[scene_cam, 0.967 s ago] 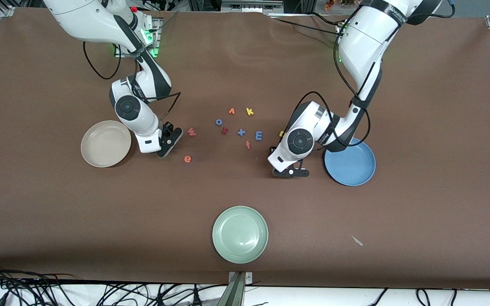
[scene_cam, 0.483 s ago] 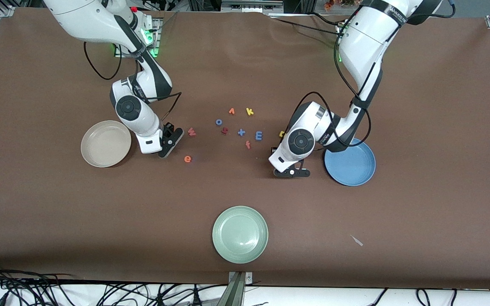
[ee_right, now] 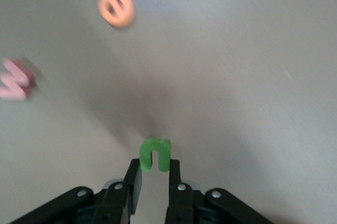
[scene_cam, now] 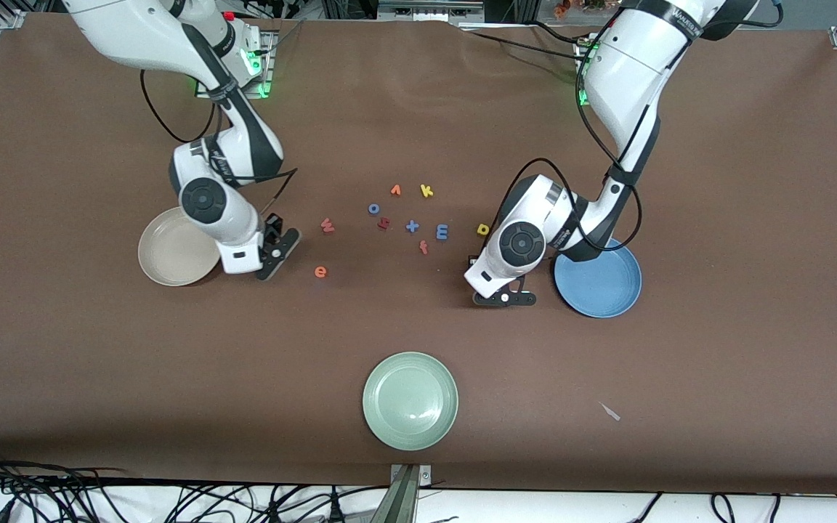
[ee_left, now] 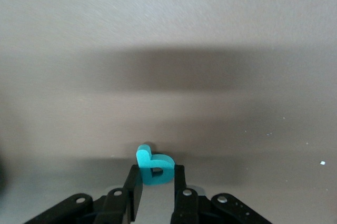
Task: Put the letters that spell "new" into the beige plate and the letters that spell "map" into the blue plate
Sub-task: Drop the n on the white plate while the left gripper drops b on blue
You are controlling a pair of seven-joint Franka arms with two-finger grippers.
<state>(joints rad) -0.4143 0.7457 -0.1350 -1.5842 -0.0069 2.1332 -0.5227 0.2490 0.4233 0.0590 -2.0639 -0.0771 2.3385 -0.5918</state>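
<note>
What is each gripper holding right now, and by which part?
The left gripper pinches the teal letter by its lower edge. The right gripper pinches the green letter by the ends of its two legs.

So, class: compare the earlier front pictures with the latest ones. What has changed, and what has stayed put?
The right pincer, shut on the green n, has shifted toward the beige plate. The left pincer has closed on the teal p and barely moved, uncovering the yellow D. The w, e, other loose letters and all three plates stayed where they were.
</note>
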